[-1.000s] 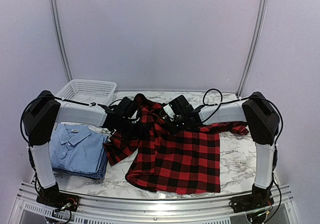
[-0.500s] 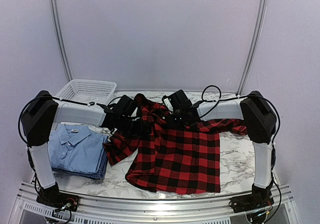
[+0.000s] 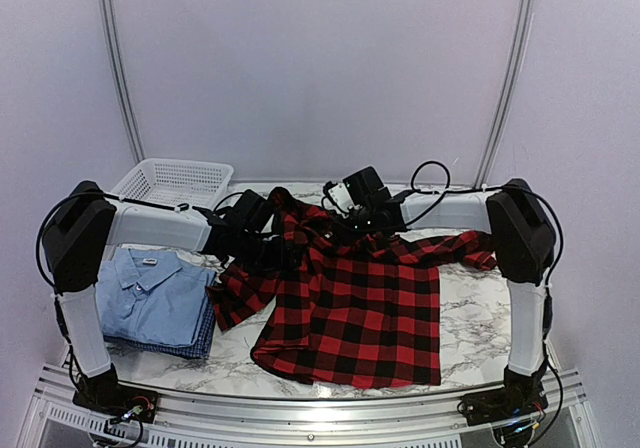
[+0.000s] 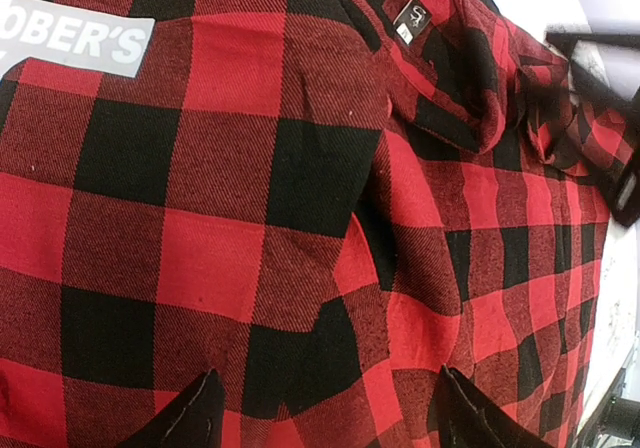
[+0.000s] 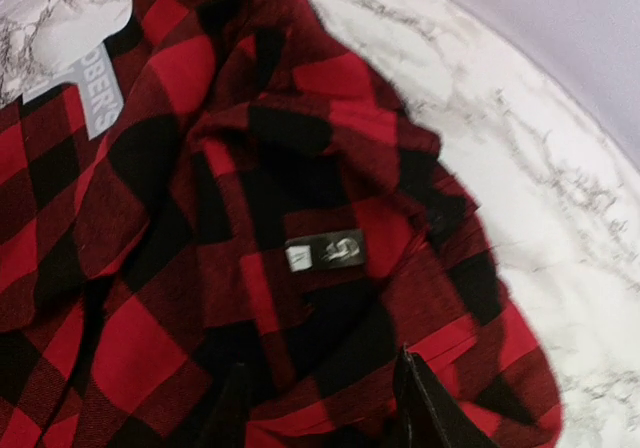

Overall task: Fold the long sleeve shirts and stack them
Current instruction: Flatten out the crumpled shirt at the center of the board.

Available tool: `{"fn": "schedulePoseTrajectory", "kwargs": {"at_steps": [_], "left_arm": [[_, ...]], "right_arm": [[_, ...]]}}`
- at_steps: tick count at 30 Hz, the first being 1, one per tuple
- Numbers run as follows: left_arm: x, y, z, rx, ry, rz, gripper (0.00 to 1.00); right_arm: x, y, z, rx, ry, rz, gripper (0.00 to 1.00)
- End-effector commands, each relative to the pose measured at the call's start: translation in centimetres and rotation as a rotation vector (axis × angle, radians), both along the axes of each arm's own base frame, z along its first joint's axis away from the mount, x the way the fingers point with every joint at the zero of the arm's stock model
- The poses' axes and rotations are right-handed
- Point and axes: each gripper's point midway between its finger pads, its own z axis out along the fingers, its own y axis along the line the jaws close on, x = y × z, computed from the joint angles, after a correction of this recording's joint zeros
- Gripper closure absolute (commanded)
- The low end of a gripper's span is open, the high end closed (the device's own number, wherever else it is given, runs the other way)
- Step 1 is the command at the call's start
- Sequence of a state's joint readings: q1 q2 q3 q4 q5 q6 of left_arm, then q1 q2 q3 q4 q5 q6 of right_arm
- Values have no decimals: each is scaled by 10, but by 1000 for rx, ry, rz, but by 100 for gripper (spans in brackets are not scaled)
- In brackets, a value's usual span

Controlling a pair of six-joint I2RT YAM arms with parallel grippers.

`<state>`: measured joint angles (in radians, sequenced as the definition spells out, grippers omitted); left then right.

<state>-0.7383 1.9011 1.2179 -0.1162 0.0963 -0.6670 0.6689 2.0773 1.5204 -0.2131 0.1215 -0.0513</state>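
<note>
Your red-and-black plaid flannel shirt [image 3: 350,308] lies spread across the middle of the marble table [image 3: 480,318]. Its hem is toward the bottom of the overhead frame and its collar end is rumpled toward the top. Both arms reach to that rumpled end, probably so you can take the shoulders evenly and pull the cloth flat before folding.

The left gripper [image 4: 330,423] has its fingers wide apart over the plaid, below the white lettering [image 4: 75,33]. The right gripper [image 5: 325,408] is also parted, just under the neck label [image 5: 325,251], with nothing pinched that I can see.

At lower left, the light blue collared shirt [image 3: 145,293] sits folded on the blue checked shirt [image 3: 200,340], so that pile looks like your stacking spot.
</note>
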Motion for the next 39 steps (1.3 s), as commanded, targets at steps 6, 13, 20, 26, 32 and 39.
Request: {"fn": "schedulePoseTrajectory", "kwargs": {"at_steps": [6,13,20,26,32,39], "left_arm": [[5,4,20,-21,-29,16,25],[4,5,17,-21,-21,15,25],[4,5,17,-23,-18,15,25],[4,5,18,-25,-17,17,25],[4,6,19,-25,-20,17,25],[3,5,24,-30,-26,13,25]], "right_arm": [[-27,6,-31,-77,18,64,37],[-11,-1,-43,-136,-41,-29,37],[-17,1,-57,-169,-38,-39,38],[-2,0,-38,-143,-93,-95,66],[17,2,-25,-133,-113,-119,100],[66,-31,2,-126,-161,-226,100]]}}
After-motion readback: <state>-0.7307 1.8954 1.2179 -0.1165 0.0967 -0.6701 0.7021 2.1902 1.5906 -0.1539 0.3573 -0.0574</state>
